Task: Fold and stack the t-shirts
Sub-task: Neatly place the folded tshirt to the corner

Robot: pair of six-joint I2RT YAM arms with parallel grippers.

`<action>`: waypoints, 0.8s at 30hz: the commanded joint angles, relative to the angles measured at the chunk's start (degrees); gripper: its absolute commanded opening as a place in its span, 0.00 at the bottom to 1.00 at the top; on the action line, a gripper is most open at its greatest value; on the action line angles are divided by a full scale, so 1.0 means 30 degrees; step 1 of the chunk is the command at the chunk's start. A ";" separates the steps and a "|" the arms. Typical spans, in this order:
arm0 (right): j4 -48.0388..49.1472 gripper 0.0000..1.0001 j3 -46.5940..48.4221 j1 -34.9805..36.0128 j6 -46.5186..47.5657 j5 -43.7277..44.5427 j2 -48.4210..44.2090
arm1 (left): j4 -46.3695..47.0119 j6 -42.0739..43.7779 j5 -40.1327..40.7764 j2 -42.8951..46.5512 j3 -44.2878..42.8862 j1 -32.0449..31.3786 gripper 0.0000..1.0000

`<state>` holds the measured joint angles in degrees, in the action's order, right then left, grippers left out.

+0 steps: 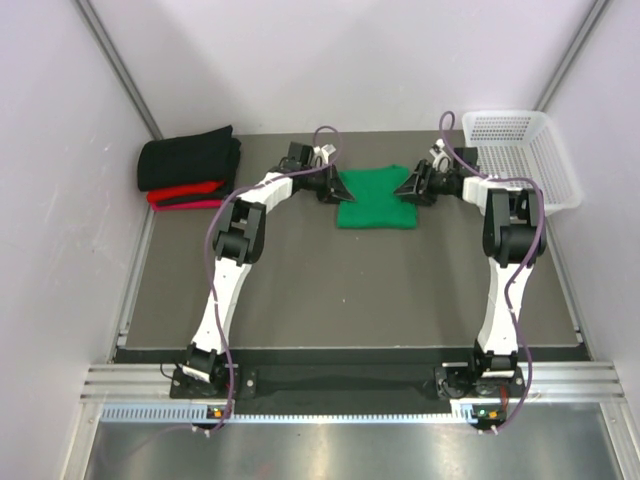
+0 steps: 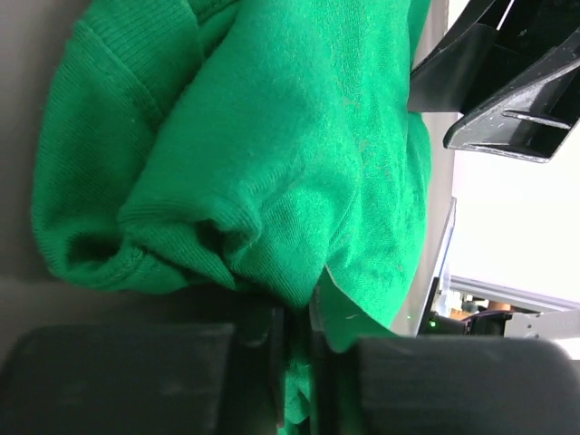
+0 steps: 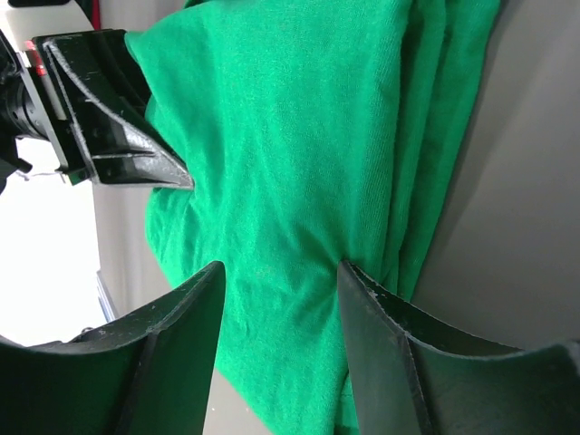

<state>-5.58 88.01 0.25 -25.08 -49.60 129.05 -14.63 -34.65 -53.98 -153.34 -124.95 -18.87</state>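
Observation:
The bright green t-shirt (image 1: 378, 202) lies folded at the back middle of the table. My left gripper (image 1: 335, 187) is at its left edge, and in the left wrist view this gripper (image 2: 299, 319) is shut on a fold of the green cloth (image 2: 272, 136). At the shirt's right edge my right gripper (image 1: 405, 188) stands open. In the right wrist view the right gripper (image 3: 281, 283) straddles the green cloth (image 3: 299, 136) with its fingertips on it. A folded black t-shirt (image 1: 190, 158) rests on a folded red t-shirt (image 1: 185, 196) at the back left.
A white mesh basket (image 1: 522, 160) stands at the back right against the wall. Grey walls close in the table on the left, back and right. Each wrist view shows the other arm's fingers (image 2: 507, 86) (image 3: 109, 118) across the shirt.

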 commanded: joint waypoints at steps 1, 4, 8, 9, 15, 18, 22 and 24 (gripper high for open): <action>-0.0334 0.54 -0.0187 0.0649 0.0537 0.0392 -0.0388 | -0.1215 0.0944 0.1410 -0.0600 0.0223 -0.0213 0.07; -0.0511 0.54 0.0019 0.0328 0.0859 0.0275 -0.1178 | -0.2648 0.2523 0.1933 0.0306 -0.0127 0.0079 0.00; -0.0687 0.54 0.0108 -0.0633 0.1299 0.0275 -0.2147 | -0.4697 0.4691 0.2872 0.1890 -0.0129 0.0693 0.00; -0.0745 0.55 0.0137 -0.0930 0.1445 0.0188 -0.2294 | -0.5137 0.5595 0.3107 0.2242 -0.0129 0.0840 0.00; -0.0805 0.55 -0.0593 -0.1665 0.1739 0.0158 -0.3203 | -0.9004 0.9321 0.5127 0.4848 -0.0041 0.2363 0.00; -0.0542 0.55 -0.1062 -0.1695 0.1594 0.0129 -0.3584 | -1.0412 1.1049 0.6474 0.5582 -0.0362 0.3447 0.00; 0.0015 0.55 -0.1386 -0.1666 0.1212 -0.0047 -0.3848 | -1.1760 1.3159 0.8261 0.6081 -0.1647 0.4910 0.00; 0.0074 0.55 -0.1416 -0.1695 0.1183 -0.0047 -0.3877 | -1.2521 1.4330 0.9051 0.6141 -0.2525 0.5293 0.00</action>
<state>-7.92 83.96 -5.02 -22.02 -48.97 120.88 -47.13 0.01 -32.45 -139.98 -127.83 -4.62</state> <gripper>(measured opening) 0.555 0.070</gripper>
